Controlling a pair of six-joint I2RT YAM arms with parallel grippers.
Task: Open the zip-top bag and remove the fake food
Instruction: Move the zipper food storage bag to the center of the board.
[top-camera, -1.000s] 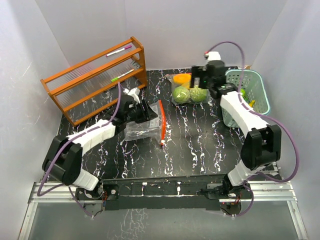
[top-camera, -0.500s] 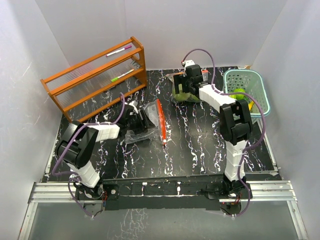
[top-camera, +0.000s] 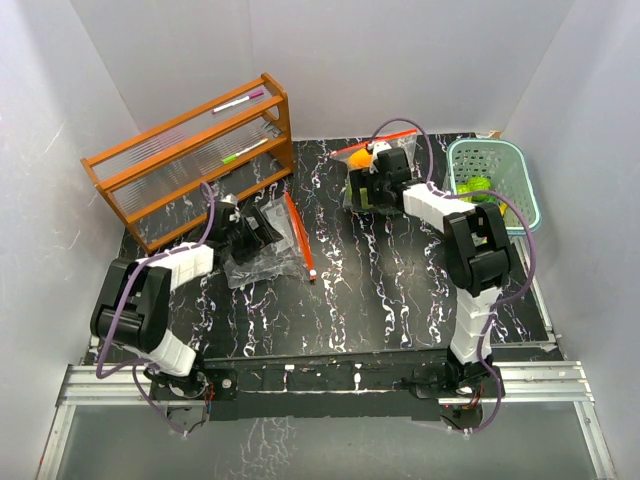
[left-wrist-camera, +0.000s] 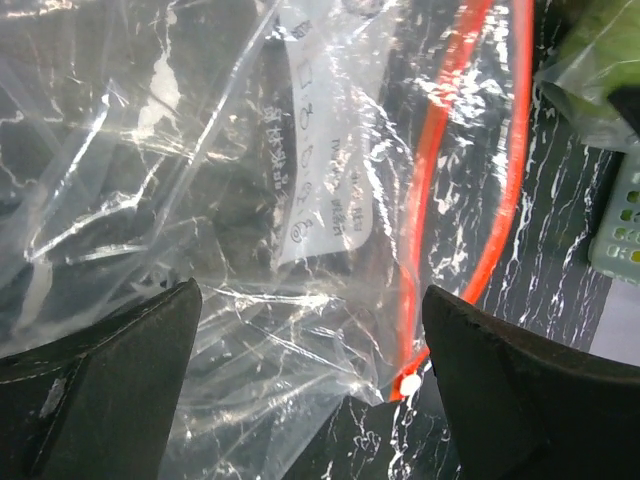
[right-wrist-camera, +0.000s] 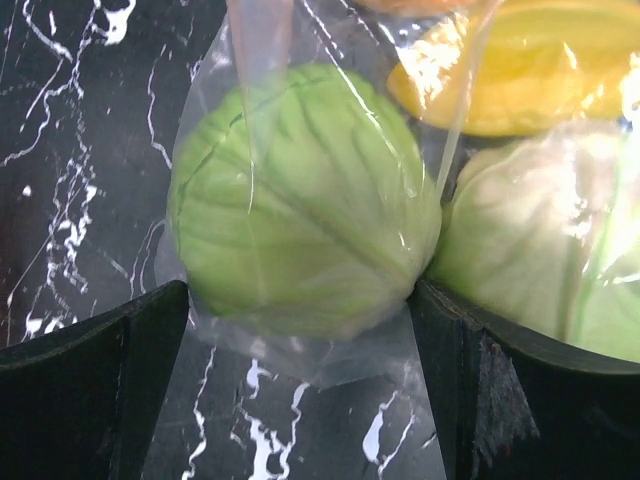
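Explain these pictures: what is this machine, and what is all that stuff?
Two robot arms are bolted to a black marbled table. One picture looks down from above; the other two come from a camera on each wrist. The left fingers hang open over a clear zip-top bag with a red zipper. The right fingers stand open either side of a green cabbage ball, inside a second bag with yellow toy food. A wooden rack and a teal basket stand nearby. Nothing looks gripped.
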